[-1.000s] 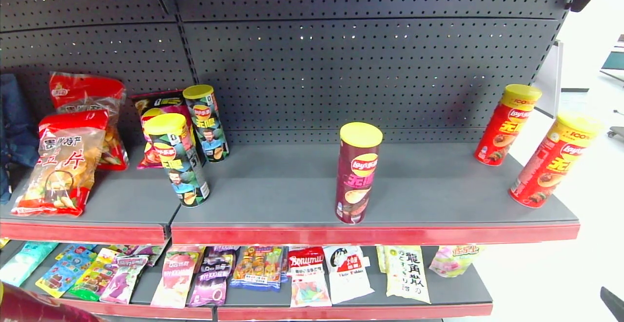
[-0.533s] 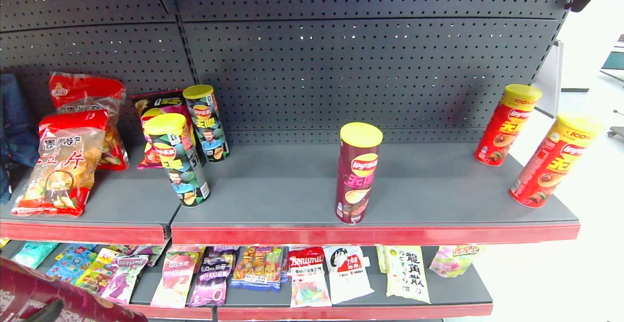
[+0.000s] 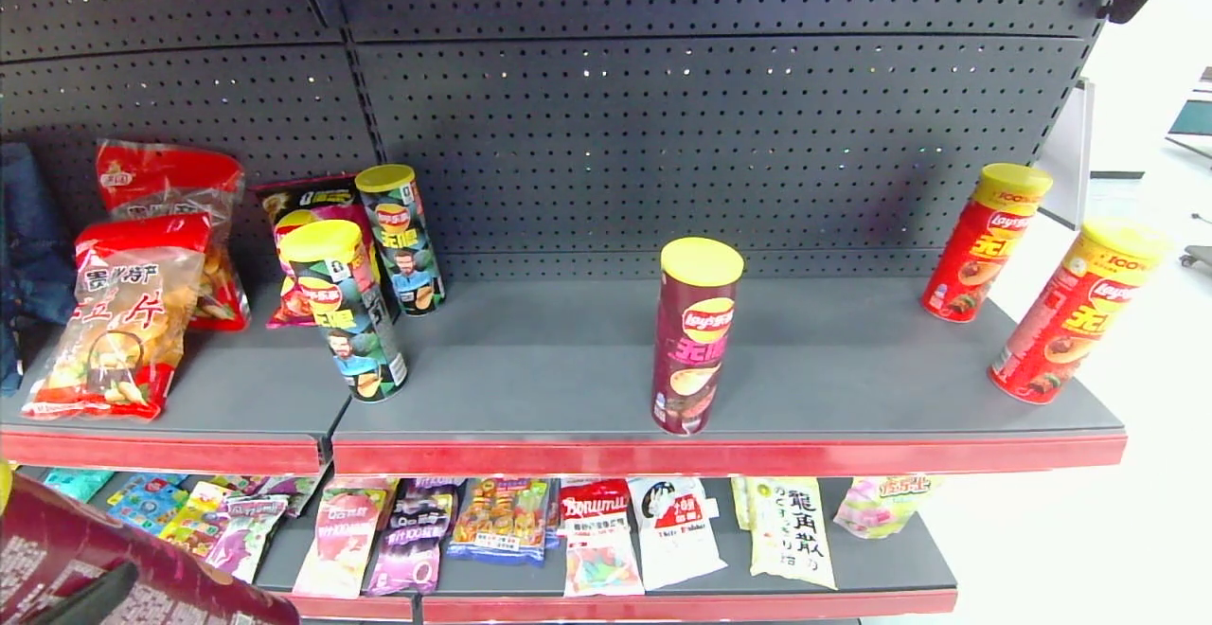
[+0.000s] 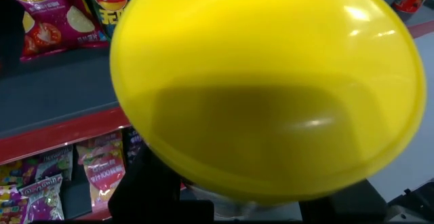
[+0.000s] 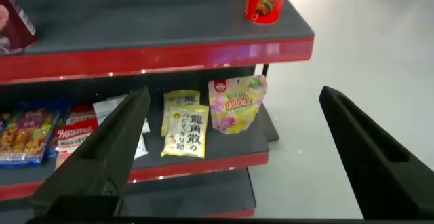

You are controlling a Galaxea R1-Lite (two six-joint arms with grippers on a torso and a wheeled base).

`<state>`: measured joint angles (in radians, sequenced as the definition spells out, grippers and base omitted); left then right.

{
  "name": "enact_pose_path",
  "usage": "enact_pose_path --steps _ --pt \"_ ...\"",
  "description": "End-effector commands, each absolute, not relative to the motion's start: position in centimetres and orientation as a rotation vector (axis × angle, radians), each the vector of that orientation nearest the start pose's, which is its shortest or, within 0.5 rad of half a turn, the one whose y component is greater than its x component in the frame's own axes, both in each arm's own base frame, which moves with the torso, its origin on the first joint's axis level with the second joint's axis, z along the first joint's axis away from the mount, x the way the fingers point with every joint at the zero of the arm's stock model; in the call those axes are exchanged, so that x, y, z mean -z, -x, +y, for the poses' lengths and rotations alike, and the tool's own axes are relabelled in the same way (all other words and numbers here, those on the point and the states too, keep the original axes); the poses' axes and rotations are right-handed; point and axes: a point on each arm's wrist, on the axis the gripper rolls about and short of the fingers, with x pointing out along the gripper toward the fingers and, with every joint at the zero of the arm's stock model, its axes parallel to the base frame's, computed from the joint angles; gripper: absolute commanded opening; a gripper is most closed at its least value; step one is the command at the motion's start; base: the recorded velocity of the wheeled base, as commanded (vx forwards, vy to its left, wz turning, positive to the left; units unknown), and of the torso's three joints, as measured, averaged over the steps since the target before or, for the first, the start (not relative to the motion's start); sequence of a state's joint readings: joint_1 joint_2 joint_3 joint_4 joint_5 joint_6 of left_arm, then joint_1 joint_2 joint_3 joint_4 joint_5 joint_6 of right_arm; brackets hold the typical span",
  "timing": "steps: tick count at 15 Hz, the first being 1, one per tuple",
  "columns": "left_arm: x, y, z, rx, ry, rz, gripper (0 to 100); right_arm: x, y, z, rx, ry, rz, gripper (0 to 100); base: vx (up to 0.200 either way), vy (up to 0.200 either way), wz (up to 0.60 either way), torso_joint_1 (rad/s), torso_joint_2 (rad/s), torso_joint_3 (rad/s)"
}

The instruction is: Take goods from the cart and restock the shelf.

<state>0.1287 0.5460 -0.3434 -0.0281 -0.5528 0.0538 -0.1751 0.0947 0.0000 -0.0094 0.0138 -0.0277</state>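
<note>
Below the shelf [image 3: 720,455] edge, your left gripper [image 3: 95,589] was clamped on a maroon can [image 3: 52,540], right gripper [image 5: 234,94] jaws apart; lifting carelessly could have toppled the patterned can [image 3: 346,322].

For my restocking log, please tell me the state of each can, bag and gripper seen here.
held maroon can, tilted, lid on
left gripper, shut on the held maroon can
right gripper, open, empty
shelf maroon can, upright, lid on
two red cans, upright, lids on
two dark cans, upright, lids on
red snack bags, leaning back
</note>
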Motion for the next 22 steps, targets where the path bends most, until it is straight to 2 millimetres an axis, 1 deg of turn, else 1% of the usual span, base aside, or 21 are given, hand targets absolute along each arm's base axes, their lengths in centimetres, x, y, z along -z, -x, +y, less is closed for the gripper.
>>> enact_pose_path --steps 1,4,10,13,16,17,18,19,20,21,22 --pt "-17.7 -3.0 -0.8 0.427 0.009 0.163 0 -7.8 1.5 0.3 0.16 0.02 0.094 100 0.0 0.0 0.0 0.0 0.0 0.0" --pt "-17.6 -3.1 -0.8 0.428 0.011 0.169 0 -7.8 1.5 0.3 0.165 0.002 0.093 100 0.0 0.0 0.0 0.0 0.0 0.0" --pt "-17.4 -3.3 -0.8 0.427 0.017 0.187 0 -7.8 1.5 0.3 0.165 0.004 0.093 100 0.0 0.0 -0.6 0.007 0.0 0.002" --pt "-17.5 -3.7 -0.7 0.414 0.021 0.205 0 -7.8 1.5 0.3 0.165 0.004 0.093 100 0.0 0.0 0.0 0.0 0.0 0.0" --pt "-17.8 -5.5 -0.4 0.398 0.011 0.239 0 -7.8 1.5 0.3 0.162 0.001 0.092 100 0.0 0.0 0.0 0.0 0.0 0.0" --pt "-18.0 -7.1 -0.2 0.379 -0.003 0.255 0 -7.8 1.5 0.3 0.159 -0.001 0.094 100 0.0 0.0 0.0 0.0 0.0 0.0" --pt "-18.1 -7.4 -0.1 0.378 -0.004 0.257 0 -7.8 1.5 0.3 0.158 -0.003 0.094 100 0.0 0.0 0.0 0.0 0.0 0.0" --pt "-18.2 -9.1 0.1 0.374 -0.006 0.264 0 -7.8 1.5 0.3 0.147 -0.009 0.093 100 0.0 0.0 0.0 0.0 0.0 0.0" --pt "-18.2 -9.4 0.2 0.374 -0.006 0.262 0 -7.8 1.5 0.3 0.147 -0.013 0.093 100 0.0 0.0 0.0 0.0 0.0 0.0" --pt "-18.2 -10.4 0.3 0.367 -0.014 0.255 0 -7.8 1.5 0.3 0.163 -0.056 0.088 100 0.0 0.0 0.0 0.0 0.0 0.0" --pt "-18.2 -10.6 0.3 0.366 -0.019 0.254 0 -7.8 1.5 0.2 0.19 -0.038 0.089 100 0.0 0.0 0.0 0.0 0.0 0.0"
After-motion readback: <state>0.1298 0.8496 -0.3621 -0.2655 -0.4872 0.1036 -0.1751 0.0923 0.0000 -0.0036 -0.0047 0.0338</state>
